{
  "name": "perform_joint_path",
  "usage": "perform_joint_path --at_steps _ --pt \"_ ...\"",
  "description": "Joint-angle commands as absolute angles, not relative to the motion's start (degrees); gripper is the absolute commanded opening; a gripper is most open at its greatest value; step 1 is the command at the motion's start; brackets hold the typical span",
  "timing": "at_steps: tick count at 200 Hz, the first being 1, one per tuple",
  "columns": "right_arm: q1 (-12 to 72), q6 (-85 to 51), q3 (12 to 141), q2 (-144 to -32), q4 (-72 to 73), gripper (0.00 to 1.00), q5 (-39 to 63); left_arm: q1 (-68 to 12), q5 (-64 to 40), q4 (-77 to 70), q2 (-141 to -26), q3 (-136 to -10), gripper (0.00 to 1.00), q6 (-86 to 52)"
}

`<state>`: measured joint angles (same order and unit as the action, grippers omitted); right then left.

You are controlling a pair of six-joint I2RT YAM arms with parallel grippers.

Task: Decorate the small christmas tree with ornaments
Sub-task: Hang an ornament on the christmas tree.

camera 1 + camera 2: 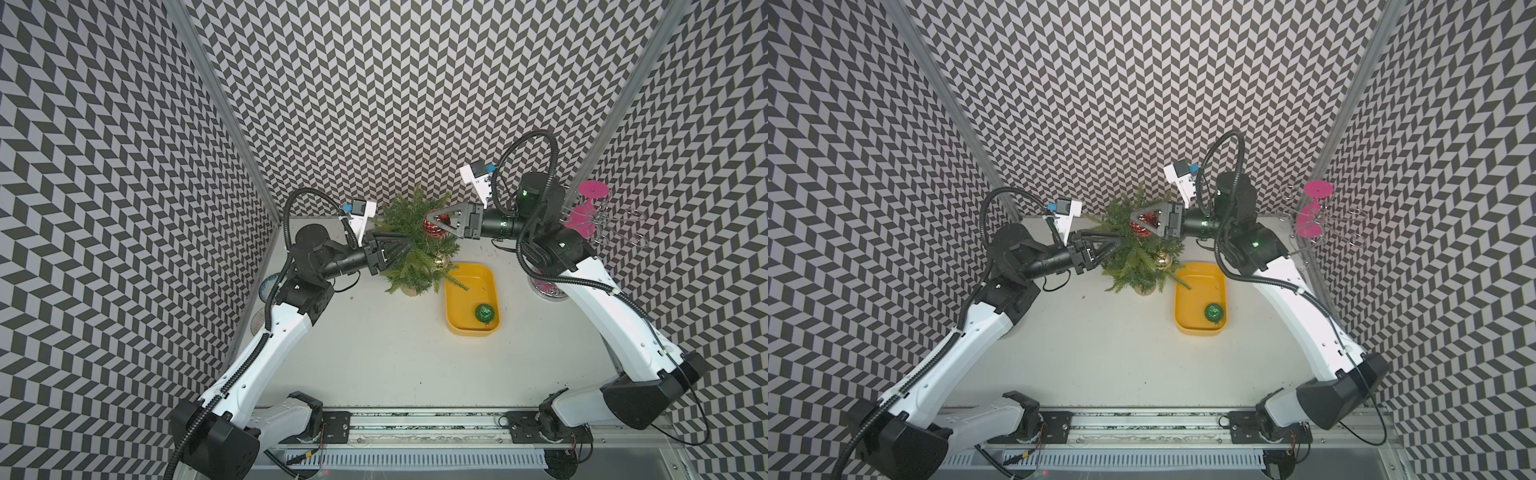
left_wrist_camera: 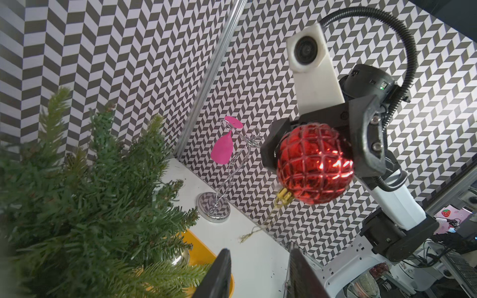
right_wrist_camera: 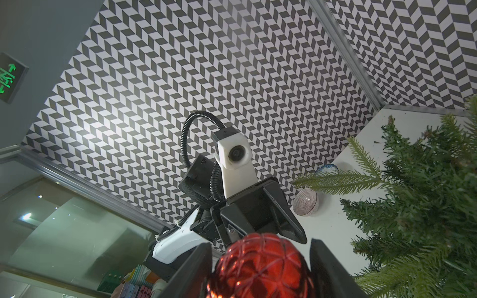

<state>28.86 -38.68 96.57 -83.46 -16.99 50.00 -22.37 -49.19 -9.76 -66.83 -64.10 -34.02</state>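
Left arm (image 1: 257, 353): stretched forward, wrist bent inward.
Left gripper (image 2: 259, 254): fingers kept apart.
Right arm (image 1: 594, 299): stretched forward, wrist bent inward.
Right gripper (image 1: 434, 226): clamped on the red ornament (image 2: 315, 165).

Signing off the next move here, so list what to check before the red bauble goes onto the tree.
1. Red bauble gripped: ok, right pincer shut on it.
2. Hanging string free: ok, it dangles below the gold cap, untouched.
3. Left pincer empty: ok, jaws apart, nothing between.
4. Christmas tree standing: ok, on its pot.
5. Glass rack clear of the right arm: cannot tell.
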Motion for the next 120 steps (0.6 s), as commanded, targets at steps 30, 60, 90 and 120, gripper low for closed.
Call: perform_joint_path --at_steps 30,60,90,120 --pt "29.46 -40.46 96.81 -84.49 -10.86 0.59 52.62 -24.1 -51.64 -12.56 -69.9 -67.77 0.4 -31.97" --pt "29.48 -40.85 96.83 -84.98 -10.13 0.59 53.17 -24.91 -51.59 -12.77 -71.02 -68.13 0.37 -31.59" --pt "29.53 -41.31 97.11 -85.52 -9.25 0.59 53.84 -24.89 -51.5 -13.18 -71.52 -68.42 0.32 -31.49" --pt "29.41 -41.33 97.12 -85.91 -8.93 0.59 53.88 -24.95 -51.68 -13.01 -72.1 -68.86 0.16 -31.25"
